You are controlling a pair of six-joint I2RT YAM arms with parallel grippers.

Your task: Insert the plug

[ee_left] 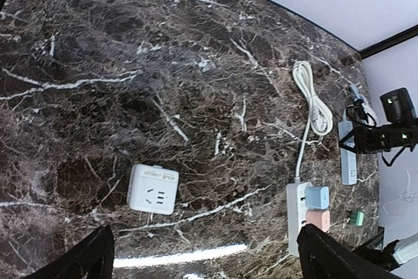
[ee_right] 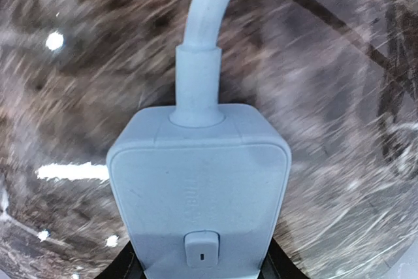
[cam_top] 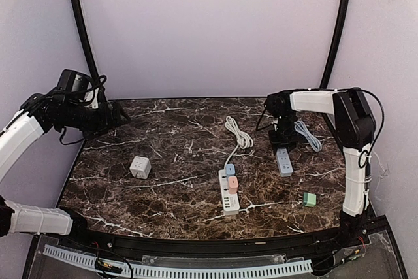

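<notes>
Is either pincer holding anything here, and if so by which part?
The right pincer is closed on the blue-grey power strip at its cable end, clamping its two long sides. The left pincer is open and holds nothing.

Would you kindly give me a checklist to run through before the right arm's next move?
1. Right gripper closed on the blue-grey power strip at its cable end: ok.
2. Left gripper open and empty: ok.
3. White cube adapter lying apart from both arms: ok.
4. White power strip, carrying blue plug and pink plug, has a free socket: cannot tell.
5. Blue-grey strip's own plug in sight: cannot tell.
</notes>
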